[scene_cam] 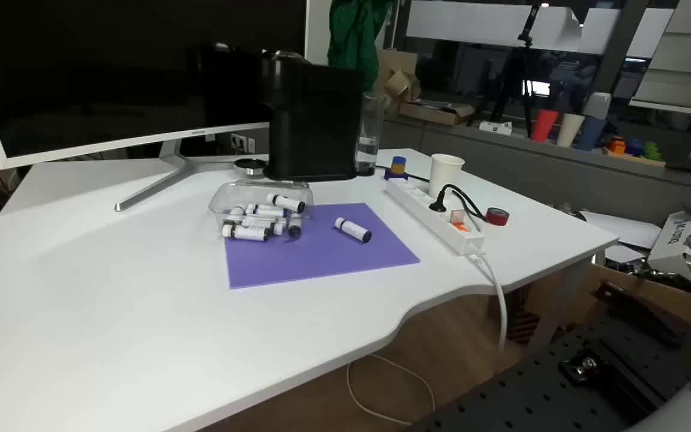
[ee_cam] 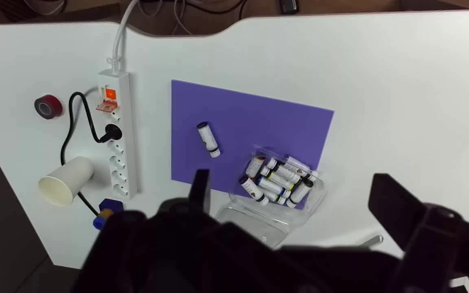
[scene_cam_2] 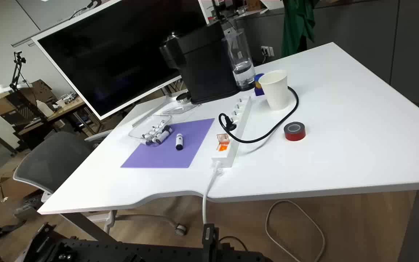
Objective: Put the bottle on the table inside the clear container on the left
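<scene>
The bottle, small and white with a dark end, lies on its side on the purple mat; it also shows in an exterior view and the wrist view. The clear container, lid folded open, stands over the mat's corner with several similar bottles inside; it shows in both exterior views. The white table carries them. My gripper is open and empty, high above the table; the container appears between its fingers, the bottle beyond the left finger. Neither exterior view shows the gripper.
A white power strip with a black plug, a paper cup, red tape and blue-yellow blocks lie beyond the mat's side. A black machine and monitor stand behind the container.
</scene>
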Available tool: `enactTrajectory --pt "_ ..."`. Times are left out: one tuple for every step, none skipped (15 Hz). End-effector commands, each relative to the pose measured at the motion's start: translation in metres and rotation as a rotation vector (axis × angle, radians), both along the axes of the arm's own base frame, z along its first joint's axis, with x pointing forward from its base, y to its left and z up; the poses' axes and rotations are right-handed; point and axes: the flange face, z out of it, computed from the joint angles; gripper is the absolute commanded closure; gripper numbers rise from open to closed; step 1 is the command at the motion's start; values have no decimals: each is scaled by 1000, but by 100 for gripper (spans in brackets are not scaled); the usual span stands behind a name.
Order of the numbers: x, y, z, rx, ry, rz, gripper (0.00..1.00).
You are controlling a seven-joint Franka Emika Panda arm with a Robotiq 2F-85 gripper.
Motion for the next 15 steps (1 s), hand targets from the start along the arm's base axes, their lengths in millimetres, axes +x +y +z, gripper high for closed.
enactTrajectory --pt "0 0 1 0 0 0 0" --pt "0 0 1 0 0 0 0" --pt "0 0 1 0 0 0 0" --pt "0 0 1 0 0 0 0" --pt "0 0 1 0 0 0 0" --pt "0 0 1 0 0 0 0" --pt "0 0 1 0 0 0 0" --pt "0 0 1 0 0 0 0" --pt "0 0 1 0 0 0 0" --pt "0 0 1 0 0 0 0" --pt "0 0 1 0 0 0 0" --pt "4 -5 3 -4 -40 -24 0" --pt "10 -14 3 3 -49 -21 0" --pt "16 -23 3 2 -64 -21 0" --pt "25 -37 2 9 -71 -20 0"
